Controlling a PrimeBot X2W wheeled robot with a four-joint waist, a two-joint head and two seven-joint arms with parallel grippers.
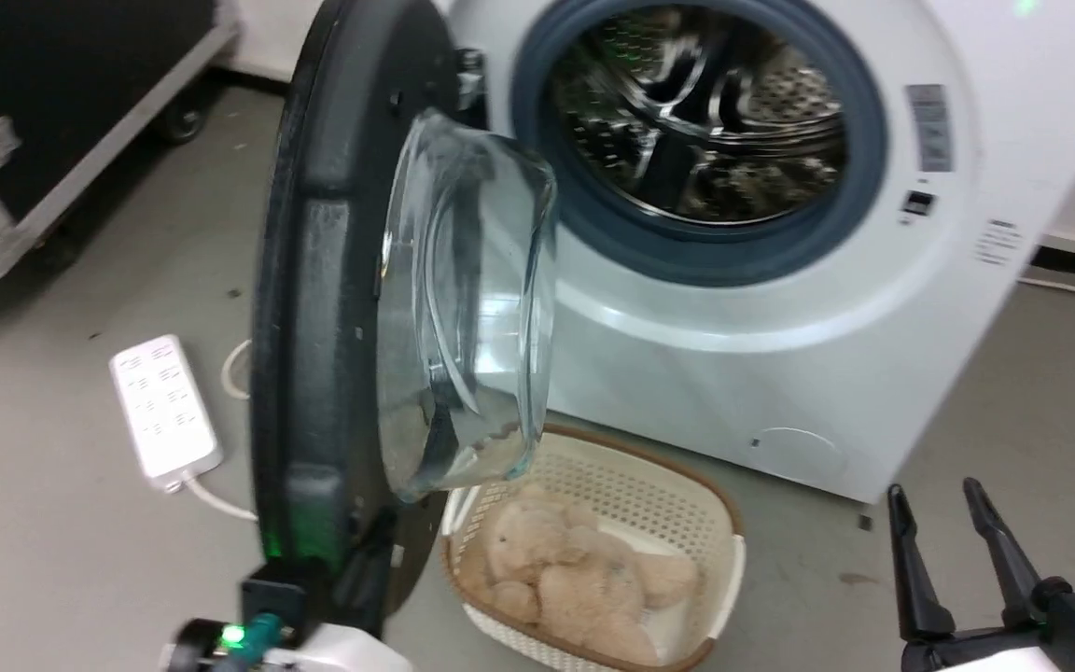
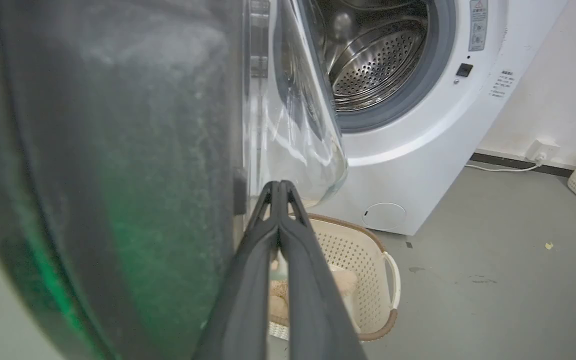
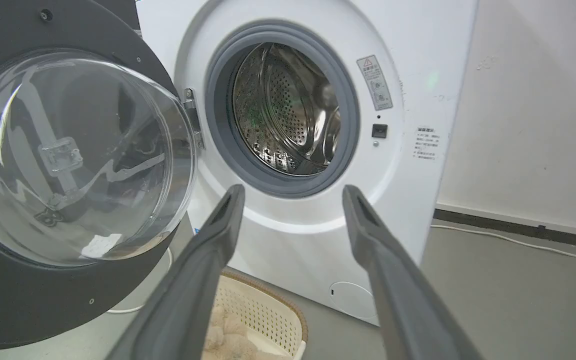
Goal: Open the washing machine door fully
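The left gripper (image 2: 279, 187) has its two dark fingers pressed together tip to tip. The right gripper (image 1: 935, 499) sits low at the head view's right, fingers spread apart, pointing upward.

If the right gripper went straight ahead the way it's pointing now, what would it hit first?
Probably the washing machine's white front, just under the grey door seal: the right gripper, jaws open, aims there with nothing in between. The washing machine door stands off to the side. Depth is uncertain.
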